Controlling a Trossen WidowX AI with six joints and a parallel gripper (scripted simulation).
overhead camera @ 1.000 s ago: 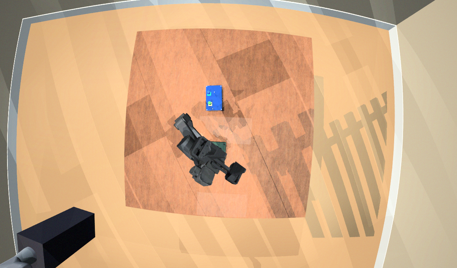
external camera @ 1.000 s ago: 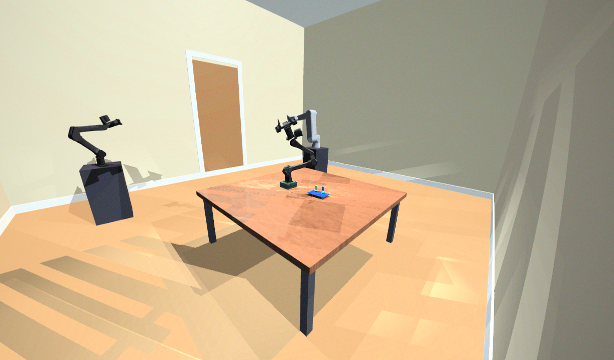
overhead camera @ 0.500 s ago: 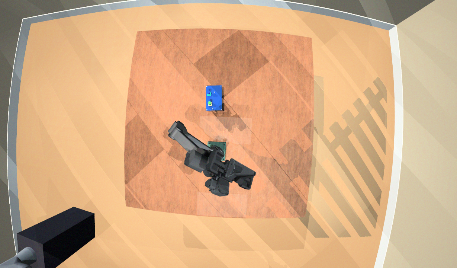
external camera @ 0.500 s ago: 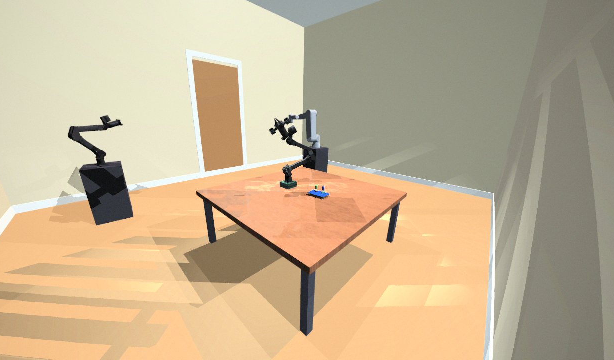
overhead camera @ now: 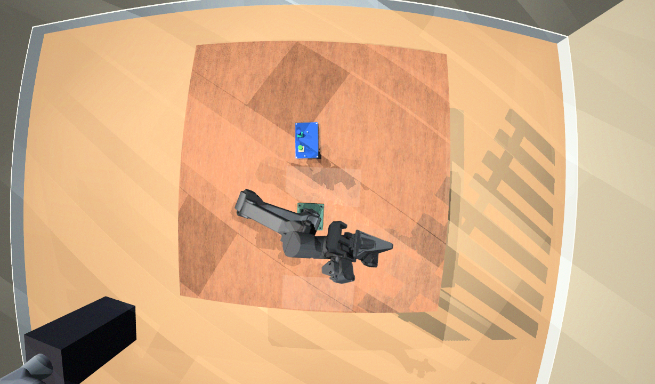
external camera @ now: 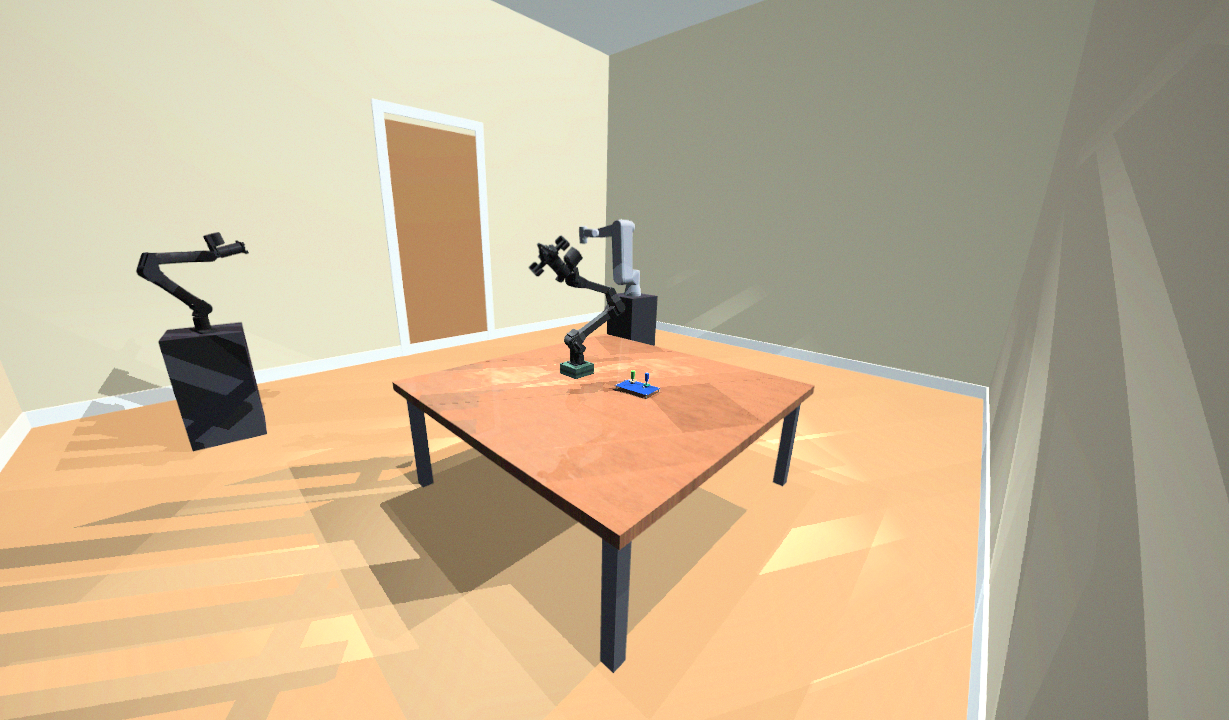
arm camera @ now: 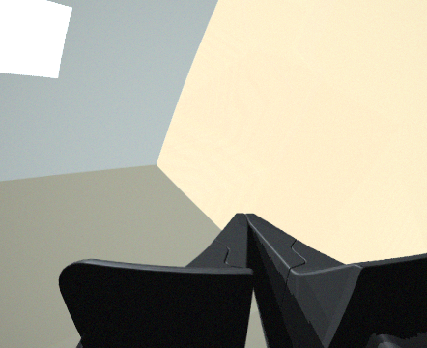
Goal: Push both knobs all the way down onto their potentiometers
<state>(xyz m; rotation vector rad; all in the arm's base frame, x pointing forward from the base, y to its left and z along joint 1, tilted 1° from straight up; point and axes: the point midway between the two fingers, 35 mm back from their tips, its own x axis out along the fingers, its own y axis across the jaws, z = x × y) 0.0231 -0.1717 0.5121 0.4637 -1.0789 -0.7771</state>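
Observation:
The blue circuit board [overhead camera: 312,143] [external camera: 636,389] stands on the table. A blue knob [overhead camera: 299,131] [external camera: 647,376] stands upright over a teal potentiometer [overhead camera: 300,135] near one end. A green knob [overhead camera: 300,147] [external camera: 632,374] stands over a cream potentiometer [overhead camera: 302,150] near the other end. Both knobs rise above the board; the gap beneath each is too small to tell. My gripper [overhead camera: 391,246] [arm camera: 243,221] is shut and empty, its fingertips together. It is raised high above the table, away from the board and beyond the arm's base, and the wrist view shows only walls and ceiling.
My arm's green base [overhead camera: 320,206] [external camera: 576,368] stands on the wooden table [overhead camera: 391,119] [external camera: 600,456], near the board. Another black arm stands on a dark pedestal [external camera: 212,385] off the table, and a grey arm [external camera: 624,255] stands on another dark pedestal [overhead camera: 81,334] [external camera: 638,320].

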